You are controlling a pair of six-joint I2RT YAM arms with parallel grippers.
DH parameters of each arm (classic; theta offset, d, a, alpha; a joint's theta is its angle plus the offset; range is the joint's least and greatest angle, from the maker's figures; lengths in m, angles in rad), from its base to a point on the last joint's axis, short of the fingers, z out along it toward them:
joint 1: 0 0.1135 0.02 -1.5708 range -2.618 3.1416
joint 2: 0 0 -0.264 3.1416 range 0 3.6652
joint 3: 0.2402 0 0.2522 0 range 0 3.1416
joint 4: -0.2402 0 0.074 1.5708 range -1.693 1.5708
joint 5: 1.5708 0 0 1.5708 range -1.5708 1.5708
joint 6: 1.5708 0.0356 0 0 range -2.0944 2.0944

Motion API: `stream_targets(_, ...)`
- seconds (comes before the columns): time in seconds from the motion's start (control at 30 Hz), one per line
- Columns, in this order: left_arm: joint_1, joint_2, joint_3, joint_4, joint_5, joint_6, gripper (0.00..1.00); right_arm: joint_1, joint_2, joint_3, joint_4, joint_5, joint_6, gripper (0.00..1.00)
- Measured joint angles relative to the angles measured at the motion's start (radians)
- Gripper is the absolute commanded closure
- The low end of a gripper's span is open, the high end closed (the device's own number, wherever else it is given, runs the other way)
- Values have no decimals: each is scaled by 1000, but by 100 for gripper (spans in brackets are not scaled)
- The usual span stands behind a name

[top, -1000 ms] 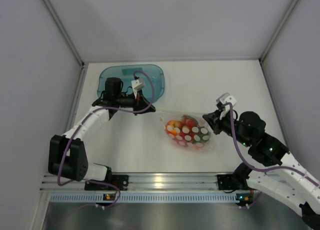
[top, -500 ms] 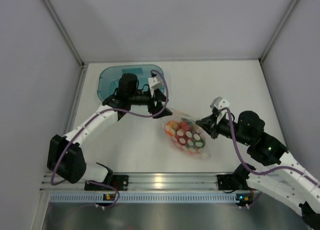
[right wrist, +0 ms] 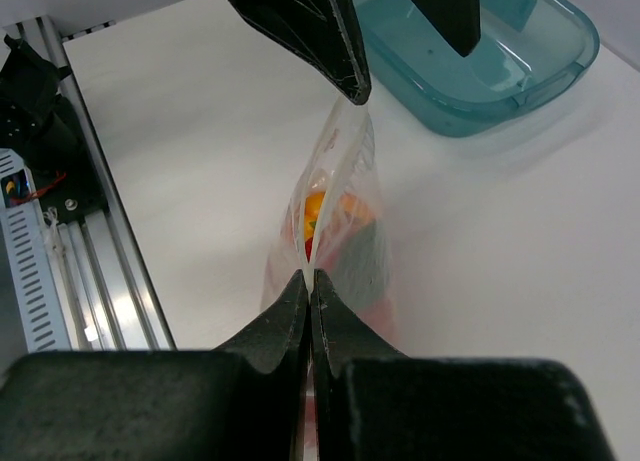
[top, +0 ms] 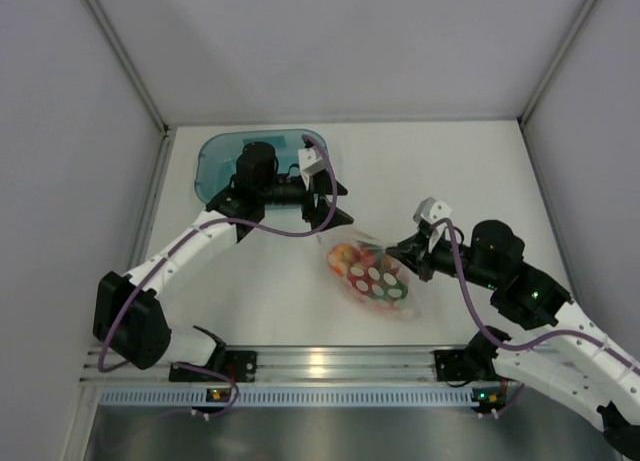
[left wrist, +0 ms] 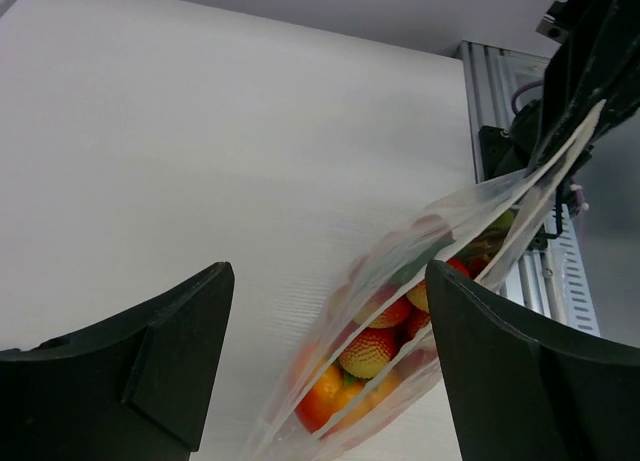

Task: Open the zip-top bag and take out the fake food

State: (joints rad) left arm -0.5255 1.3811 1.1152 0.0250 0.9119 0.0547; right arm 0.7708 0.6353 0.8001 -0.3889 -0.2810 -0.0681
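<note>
The zip-top bag [top: 378, 277], clear with white dots, is held up on edge over the middle of the table. My right gripper [top: 393, 249] is shut on its top strip [right wrist: 308, 273]. Fake food [top: 348, 253] shows through the plastic as red, orange and yellow pieces [left wrist: 368, 351] bunched at the bag's low end [right wrist: 318, 216]. My left gripper [top: 334, 211] is open at the bag's far corner. In the left wrist view the bag [left wrist: 420, 251] runs between the fingers [left wrist: 160, 351], nearer the right one. Nothing is pinched in the left gripper [left wrist: 330, 273].
A translucent teal tray [top: 213, 159] stands at the back left, just behind the left gripper, and shows in the right wrist view [right wrist: 560, 61]. An aluminium rail [top: 320, 361] runs along the near table edge. Grey walls close in the table on three sides.
My left gripper has opened and swung right and up, letting go of the bag's far corner. My right gripper has drawn the bag's strip slightly leftward, tilting the bag.
</note>
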Motion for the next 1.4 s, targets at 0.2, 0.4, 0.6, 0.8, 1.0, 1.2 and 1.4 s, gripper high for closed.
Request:
stream_targets(0.2,0,0,-6,14,99,8,23,0,0,0,0,0,0,100)
stream_targets(0.4,0,8,-18,14,97,9,23,0,-5,0,0,-8,-1,100)
stream_targets(0.6,0,32,-18,18,94,11,24,0,-11,0,0,-18,-1,100)
stream_targets(0.8,0,37,-27,21,135,15,25,0,-11,0,0,-14,-1,100)
stream_targets(1.0,0,38,-37,20,182,17,27,0,-10,0,0,-8,-1,100)
stream_targets(1.2,0,71,-38,21,210,17,33,0,-16,-2,1,-9,-1,100)
stream_targets(1.4,0,99,-43,20,245,6,94,0,-27,-8,8,-8,-1,100)
